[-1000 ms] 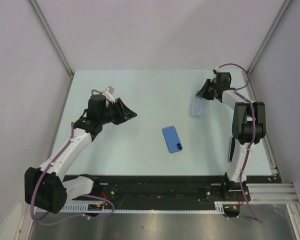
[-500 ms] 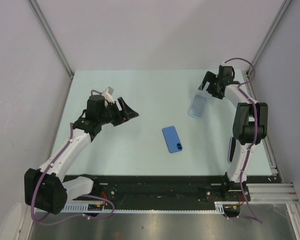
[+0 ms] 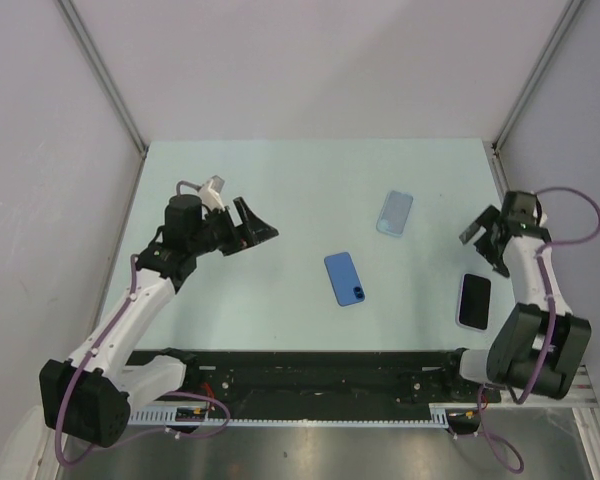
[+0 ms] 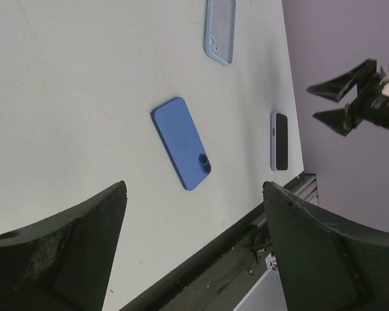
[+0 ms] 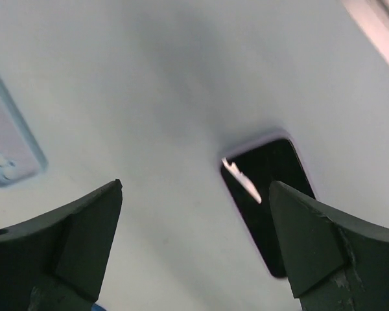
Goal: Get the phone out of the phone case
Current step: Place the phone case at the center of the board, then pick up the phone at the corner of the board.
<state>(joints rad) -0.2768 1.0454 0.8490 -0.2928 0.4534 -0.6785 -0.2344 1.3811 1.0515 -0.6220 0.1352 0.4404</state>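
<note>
- Right gripper (image 3: 483, 250): jaws spread wide, nothing held; swung away from the far side of the table (image 3: 280, 170) to its right edge, now just beyond the dark phone (image 3: 474, 300).
- Let go of the case (image 3: 394, 212) within the last second; case now flat on the table, right of centre, clear of both arms.
- Left gripper (image 3: 258, 222): also opened out over that second, empty, hovering left of centre and pointed toward the middle.
- Blue phone (image 3: 345, 278): face down at centre, camera end toward the arm bases, unmoved, well apart from the case and touching nothing else.
- For the task: phone and case lying separate, with the right arm moved over to the dark phone.
- Dark phone: screen up, pale rim, near the right edge; seemingly the right gripper's next target, part of this job.
- Writing: none readable anywhere; no logo or label made out on the blue phone's back, the case or the dark phone, only camera lenses and cut-outs.
</note>
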